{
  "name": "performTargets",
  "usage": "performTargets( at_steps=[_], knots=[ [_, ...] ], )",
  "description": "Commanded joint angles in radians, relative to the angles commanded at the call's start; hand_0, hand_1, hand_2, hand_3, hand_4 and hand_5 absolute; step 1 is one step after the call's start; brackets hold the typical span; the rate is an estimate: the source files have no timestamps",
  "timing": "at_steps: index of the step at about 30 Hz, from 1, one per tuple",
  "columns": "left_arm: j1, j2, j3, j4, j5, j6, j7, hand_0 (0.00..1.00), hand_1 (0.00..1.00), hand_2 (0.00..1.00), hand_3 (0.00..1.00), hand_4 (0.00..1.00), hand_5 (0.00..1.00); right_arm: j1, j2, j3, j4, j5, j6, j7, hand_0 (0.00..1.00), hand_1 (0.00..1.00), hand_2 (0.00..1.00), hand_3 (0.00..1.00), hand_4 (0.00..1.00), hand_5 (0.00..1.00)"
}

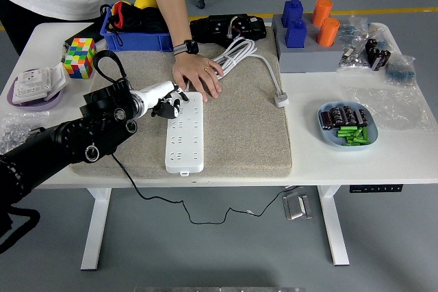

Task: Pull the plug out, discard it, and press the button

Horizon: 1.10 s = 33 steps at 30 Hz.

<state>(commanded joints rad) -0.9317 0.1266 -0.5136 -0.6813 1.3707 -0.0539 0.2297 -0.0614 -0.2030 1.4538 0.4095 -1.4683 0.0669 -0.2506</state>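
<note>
A white power strip (185, 133) lies lengthwise on the beige mat (239, 135). A black plug sits in its far left socket, partly hidden by my left hand. My left hand (169, 104) is at the strip's far left corner, fingers curled down onto that end, with the black plug in them. A person's hand (197, 73) rests on the mat at the strip's far end, beside the coiled white cable (236, 52). The cable's own white plug (280, 99) lies on the mat's right edge. My right arm is out of view.
A Rubik's cube (79, 57) and a blue bin (137, 39) stand at the back left. A grey tray with blue and orange blocks (304, 56) stands at the back right. A blue bowl of small parts (345, 125) is on the right.
</note>
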Motion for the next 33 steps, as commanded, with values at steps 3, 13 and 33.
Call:
performTargets(
  at_steps=[3, 13, 33],
  knots=[
    [0.028, 0.02, -0.109, -0.074, 0.052, 0.003, 0.001, 0.078, 0.02, 0.118, 0.733, 0.06, 0.002, -0.002, 0.0, 0.003, 0.0, -0.001, 0.0, 0.0, 0.767, 0.729, 0.724, 0.713, 0.883, 0.658],
    [0.193, 0.127, -0.378, -0.337, 0.234, 0.064, -0.116, 0.083, 0.023, 0.138, 0.717, 0.052, 0.002, -0.001, -0.001, 0.026, 0.003, -0.009, -0.001, 0.0, 0.767, 0.729, 0.724, 0.713, 0.883, 0.658],
    [0.466, 0.161, -0.661, -0.495, 0.288, 0.048, -0.177, 0.811, 0.792, 0.718, 0.807, 0.804, 0.176, 0.002, 0.004, 0.046, 0.002, -0.016, -0.001, 0.001, 0.767, 0.729, 0.724, 0.713, 0.883, 0.658]
  ],
)
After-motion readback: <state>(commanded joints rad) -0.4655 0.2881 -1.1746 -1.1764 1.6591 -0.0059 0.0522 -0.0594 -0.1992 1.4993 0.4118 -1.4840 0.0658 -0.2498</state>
